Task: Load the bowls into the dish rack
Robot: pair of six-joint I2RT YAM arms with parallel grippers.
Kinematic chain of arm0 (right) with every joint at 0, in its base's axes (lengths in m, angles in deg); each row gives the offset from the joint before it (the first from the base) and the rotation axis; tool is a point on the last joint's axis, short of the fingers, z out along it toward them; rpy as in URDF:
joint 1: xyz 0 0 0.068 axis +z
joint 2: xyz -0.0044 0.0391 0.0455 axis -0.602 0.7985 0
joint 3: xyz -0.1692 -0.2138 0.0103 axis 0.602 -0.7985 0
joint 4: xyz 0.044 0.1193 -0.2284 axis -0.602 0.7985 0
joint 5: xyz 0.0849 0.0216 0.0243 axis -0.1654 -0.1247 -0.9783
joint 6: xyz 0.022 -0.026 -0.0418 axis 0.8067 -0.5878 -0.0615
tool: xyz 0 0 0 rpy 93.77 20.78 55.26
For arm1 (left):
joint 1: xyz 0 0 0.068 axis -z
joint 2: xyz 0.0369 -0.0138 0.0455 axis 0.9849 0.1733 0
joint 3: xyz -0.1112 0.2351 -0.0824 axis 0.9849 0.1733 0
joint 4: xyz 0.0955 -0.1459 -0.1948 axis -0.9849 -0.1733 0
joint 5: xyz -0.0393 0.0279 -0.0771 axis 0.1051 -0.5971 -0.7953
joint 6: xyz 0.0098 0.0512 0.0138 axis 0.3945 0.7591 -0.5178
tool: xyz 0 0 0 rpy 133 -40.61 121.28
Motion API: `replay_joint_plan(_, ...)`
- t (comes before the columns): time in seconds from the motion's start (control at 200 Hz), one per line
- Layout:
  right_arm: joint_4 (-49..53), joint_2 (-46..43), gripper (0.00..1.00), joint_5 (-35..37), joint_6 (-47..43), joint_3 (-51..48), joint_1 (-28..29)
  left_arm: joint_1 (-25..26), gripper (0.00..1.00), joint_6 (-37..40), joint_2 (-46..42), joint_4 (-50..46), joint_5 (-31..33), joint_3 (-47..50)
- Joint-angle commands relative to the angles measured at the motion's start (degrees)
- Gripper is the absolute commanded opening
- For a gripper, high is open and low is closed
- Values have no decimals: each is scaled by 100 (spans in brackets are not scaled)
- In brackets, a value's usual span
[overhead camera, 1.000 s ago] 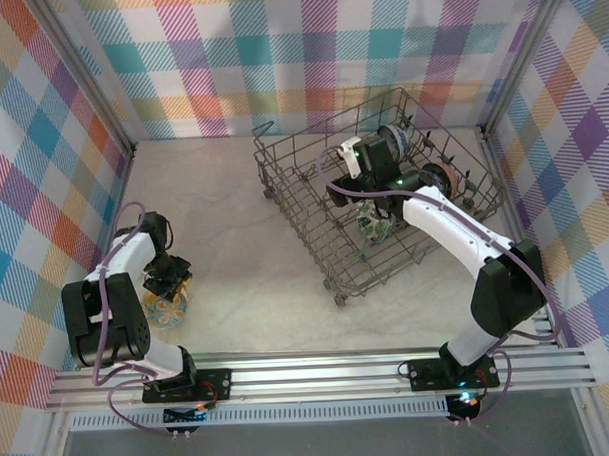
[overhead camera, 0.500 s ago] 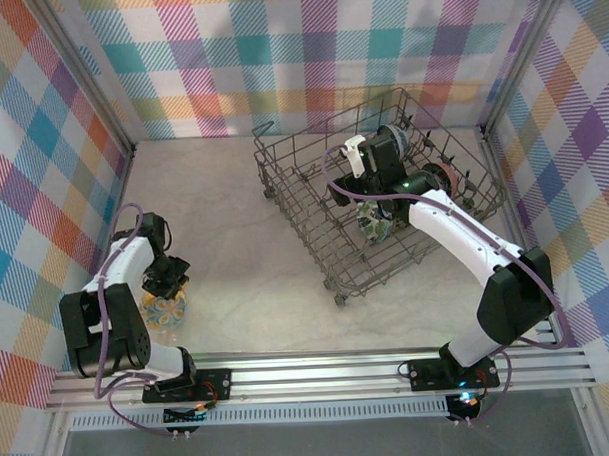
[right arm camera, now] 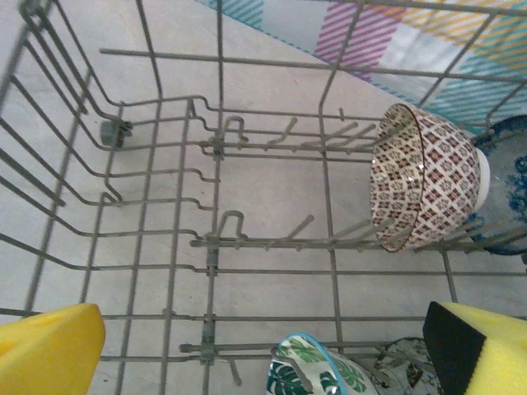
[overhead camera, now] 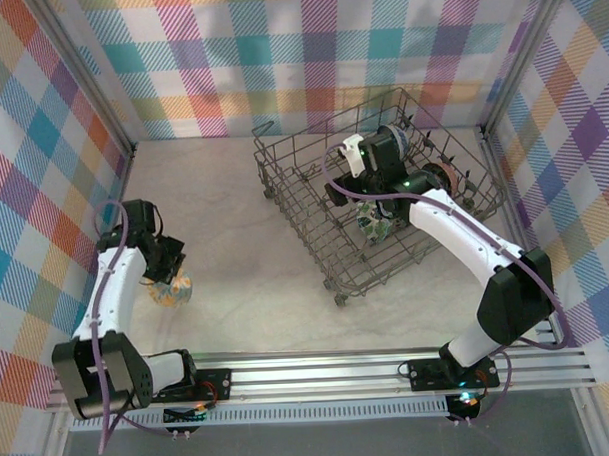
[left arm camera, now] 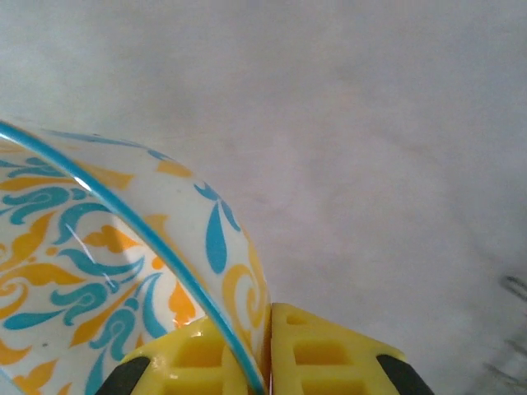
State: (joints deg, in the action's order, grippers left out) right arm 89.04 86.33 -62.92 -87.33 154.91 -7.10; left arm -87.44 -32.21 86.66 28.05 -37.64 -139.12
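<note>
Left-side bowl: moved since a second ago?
Yes. The bowl, pinched by the left tool, has shifted away from the near-edge rail, toward the back wall.

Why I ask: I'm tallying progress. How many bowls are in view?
5. One orange-and-teal bowl is pinched by its rim in the left claw; four sit in the dish rack: brown-patterned bowl, blue-white bowl, green-leaf bowl, grey bowl. Others may be hidden.
</note>
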Motion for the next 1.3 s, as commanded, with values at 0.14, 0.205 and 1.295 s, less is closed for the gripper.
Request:
replay_joint_plan(0.14,-275,-31,95,-1632,156,599,30,1166,4,-1111,-122,817,765,-1521)
replay_joint_plan(0.205,-419,-16,92,-1986,222,662,94,1544,3,-1323,0,1083,1049,-1814)
replay_joint_plan(1.295,-3072,706,61,-2257,971,566,1056,3772,1,-1292,1943,1785,1879,-4720)
